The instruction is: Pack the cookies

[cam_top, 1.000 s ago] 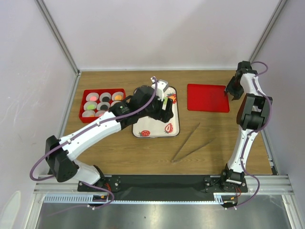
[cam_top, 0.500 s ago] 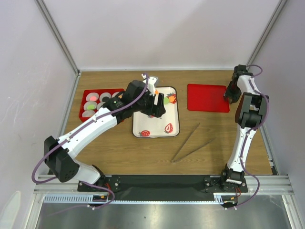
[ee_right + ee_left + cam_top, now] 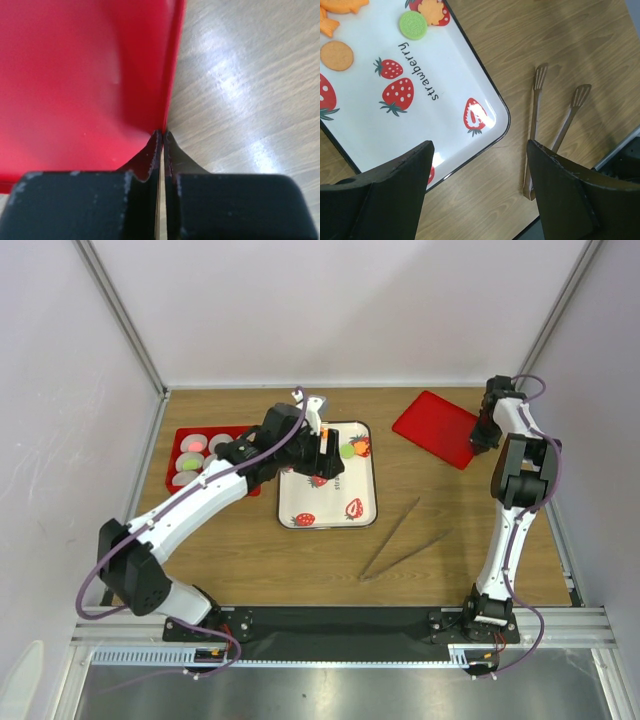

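Jaws of right gripper (image 3: pixel 163 135) pinched tight on rim of red lid (image 3: pixel 75 75); arm folded upright at far right of worktop (image 3: pixel 240 75). Left side: left gripper (image 3: pixel 479 146) wide open, empty, above strawberry tray (image 3: pixel 440 135), arm stretched diagonally forward. Loose cookies (image 3: pixel 413 25) on tray's far end.

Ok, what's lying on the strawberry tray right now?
A green cookie, a round orange cookie and other orange pieces at the tray's far end. The left arm covers part of that end from above.

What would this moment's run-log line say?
left gripper: open over tray | right gripper: shut on red lid edge | cookies: on tray | tongs: on table
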